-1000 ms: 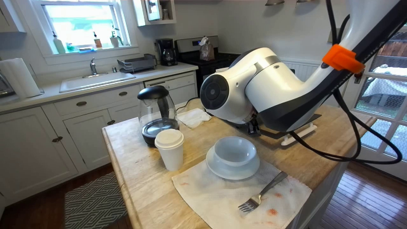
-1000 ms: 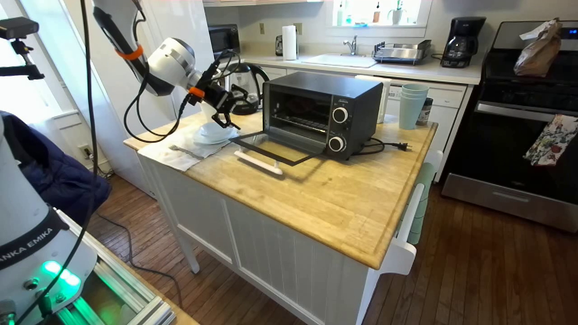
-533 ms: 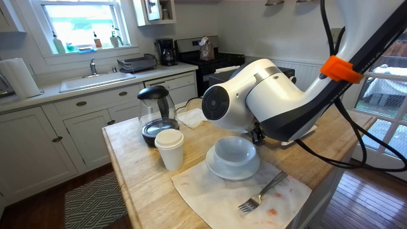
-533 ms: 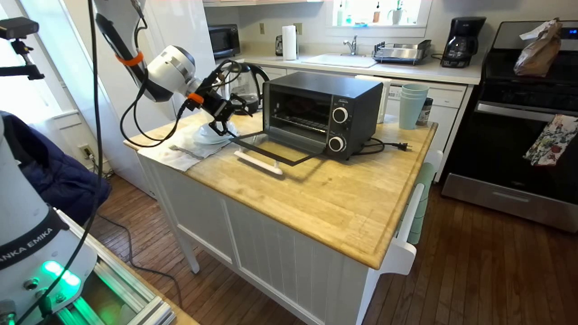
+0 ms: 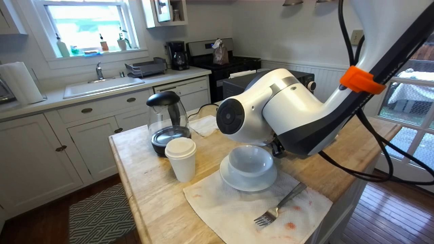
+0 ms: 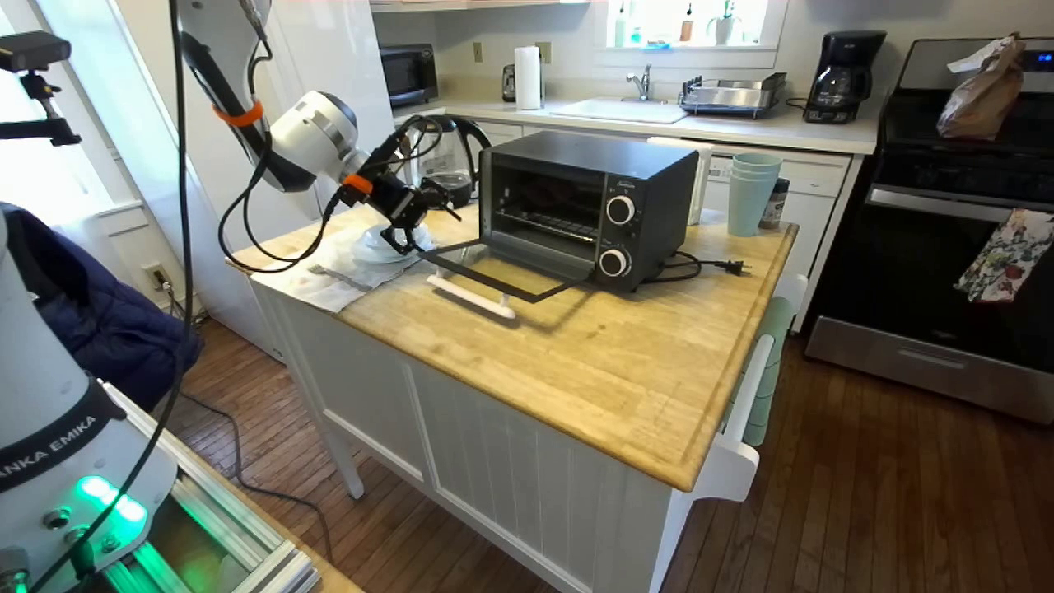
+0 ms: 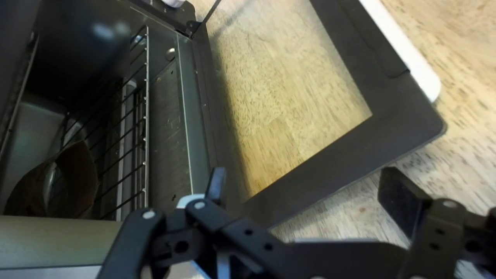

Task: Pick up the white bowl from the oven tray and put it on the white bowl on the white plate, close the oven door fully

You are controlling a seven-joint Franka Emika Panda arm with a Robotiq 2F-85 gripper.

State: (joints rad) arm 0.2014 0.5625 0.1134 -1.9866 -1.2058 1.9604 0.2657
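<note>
Near the toaster oven (image 6: 616, 235), the tool (image 7: 308, 186) gapes wide, holding nothing; the oven's lowered door (image 6: 506, 270) stops short of the surface edge (image 6: 527, 399).

The arm (image 5: 293, 105) hides much, perhaps most, of the oven (image 5: 235, 87).

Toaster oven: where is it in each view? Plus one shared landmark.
In an exterior view: toaster oven, upper half, right of centre, partly behind the robot arm.
In an exterior view: toaster oven, upper half, centre to slightly right.
In the wrist view: toaster oven, left side, interior showing; its open door extends rightward.
Shared landmark: wooden tabletop, visible in all three.
</note>
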